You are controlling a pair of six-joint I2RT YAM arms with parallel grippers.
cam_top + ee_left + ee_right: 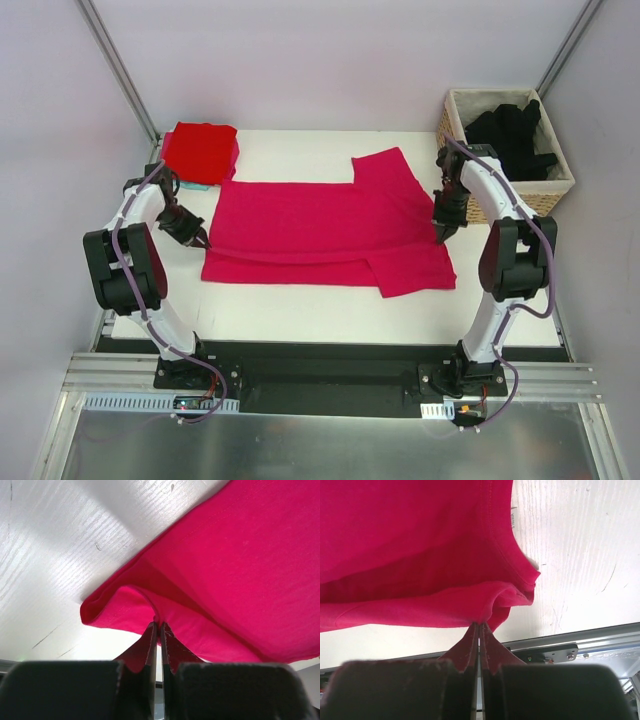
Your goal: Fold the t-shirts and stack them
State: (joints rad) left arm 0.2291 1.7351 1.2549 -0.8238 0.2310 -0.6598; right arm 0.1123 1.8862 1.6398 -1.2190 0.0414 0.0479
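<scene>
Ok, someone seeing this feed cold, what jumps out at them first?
The magenta-pink t-shirt spread wide across the middle of the white table, with the left fingers and right fingers pinched shut on its left and right ends. Next, the folded red t-shirt at the far left corner and the wicker basket of black t-shirts at far right.

label (513, 518) print unreadable, black t-shirts (510, 132) partly behind basket (560, 185) wall
</scene>
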